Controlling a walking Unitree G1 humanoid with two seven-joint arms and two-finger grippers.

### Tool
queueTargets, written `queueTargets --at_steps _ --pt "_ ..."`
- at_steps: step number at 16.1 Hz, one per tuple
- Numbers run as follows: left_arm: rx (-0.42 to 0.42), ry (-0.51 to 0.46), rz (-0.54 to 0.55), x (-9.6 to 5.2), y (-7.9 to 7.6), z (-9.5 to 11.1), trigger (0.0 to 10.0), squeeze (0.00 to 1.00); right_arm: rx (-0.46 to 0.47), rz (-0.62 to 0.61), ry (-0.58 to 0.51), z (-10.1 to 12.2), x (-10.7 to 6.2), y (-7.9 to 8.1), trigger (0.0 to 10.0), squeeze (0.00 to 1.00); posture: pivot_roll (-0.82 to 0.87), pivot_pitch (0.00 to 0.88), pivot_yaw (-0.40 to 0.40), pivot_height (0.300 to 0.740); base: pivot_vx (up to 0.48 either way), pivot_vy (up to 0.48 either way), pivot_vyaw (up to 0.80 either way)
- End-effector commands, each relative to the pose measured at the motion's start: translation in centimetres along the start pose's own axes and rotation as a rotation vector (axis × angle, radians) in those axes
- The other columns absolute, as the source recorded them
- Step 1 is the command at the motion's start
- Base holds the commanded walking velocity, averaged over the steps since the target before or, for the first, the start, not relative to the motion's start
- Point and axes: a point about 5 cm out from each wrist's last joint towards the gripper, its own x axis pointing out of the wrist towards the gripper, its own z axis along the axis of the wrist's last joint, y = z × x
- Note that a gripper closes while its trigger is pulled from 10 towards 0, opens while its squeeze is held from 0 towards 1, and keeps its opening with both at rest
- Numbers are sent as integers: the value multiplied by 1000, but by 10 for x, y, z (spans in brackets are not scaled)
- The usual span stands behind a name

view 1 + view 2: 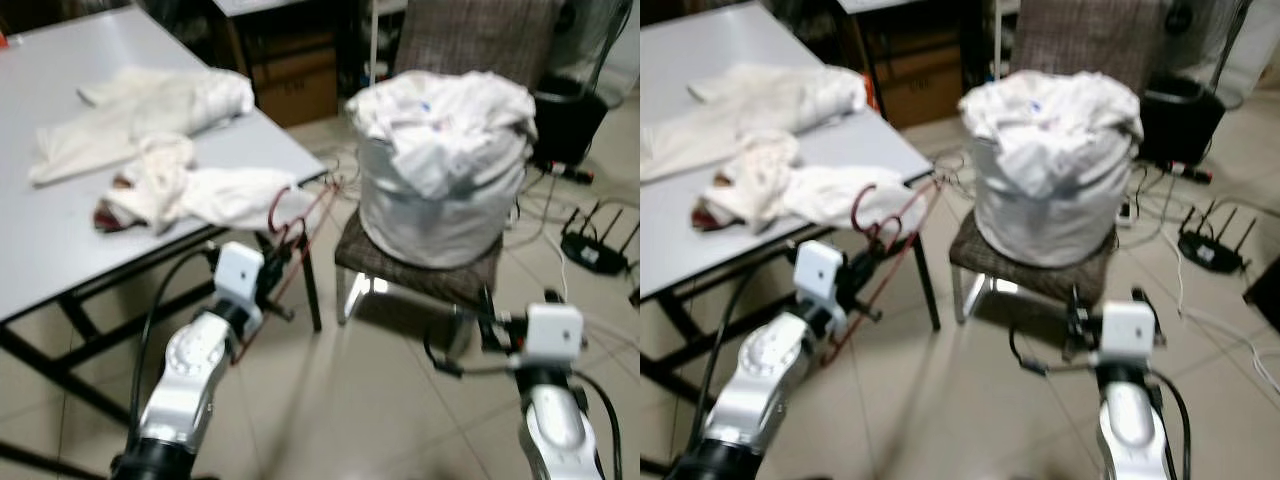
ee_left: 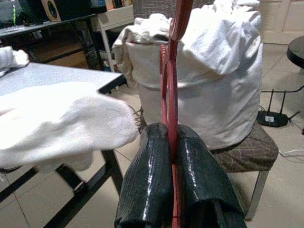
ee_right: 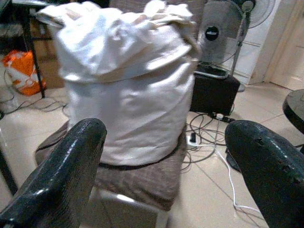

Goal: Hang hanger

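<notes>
Hanger (image 1: 300,228), red and thin, sits clamped between the black fingers (image 2: 147,185) of the left pincer (image 1: 272,268), at lower left of centre in the left eye view, its hook reaching up past the near corner of the grey counter (image 1: 60,250). In the left wrist view the fingers press flat against its frame from both sides, which likely keeps it from swinging while carried. White clothes (image 1: 160,150) lie crumpled on the counter at upper left, one piece drooping over the edge just beside the hook. At upper centre a white laundry bag (image 1: 440,170), stuffed full, stands on a brown chair (image 1: 420,275). The right pincer (image 1: 490,330) hovers low at lower right, fingers (image 3: 57,175) spread wide apart and holding nothing, probably kept free to help. No rail to hang on is visible, so the hanging is not yet done.
</notes>
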Motion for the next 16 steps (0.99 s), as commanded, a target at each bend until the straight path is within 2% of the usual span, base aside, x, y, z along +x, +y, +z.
queueTargets --at_steps 1,7,8,11,13,15,16 --pt "-1 -43 -11 1 -2 8 10000 0 0 -23 21 -3 -1 -4 10000 0 -157 0 132 740 435 0 0" --pt "-12 -74 33 8 0 20 10000 0 -3 -11 -39 16 14 -1 10000 0 -156 0 129 740 446 0 0" --pt "-8 -57 40 13 -1 19 10000 0 -3 0 -66 24 19 0 10000 0 -160 0 131 740 240 0 0" --pt "53 -41 35 18 -4 19 10000 0 1 11 -72 26 20 2 10000 0 -163 0 134 740 0 0 0" --pt "10 -108 10 21 -7 33 10000 0 -28 2 -149 41 21 3 10000 0 -166 0 139 740 223 0 0" --pt "12 -165 -13 27 -14 46 10000 0 -36 -27 -229 65 28 -1 10000 0 -173 0 145 740 448 0 0" --pt "18 -170 -21 28 -16 47 10000 0 -35 -28 -234 67 30 -2 10000 0 -177 0 147 740 450 0 0"
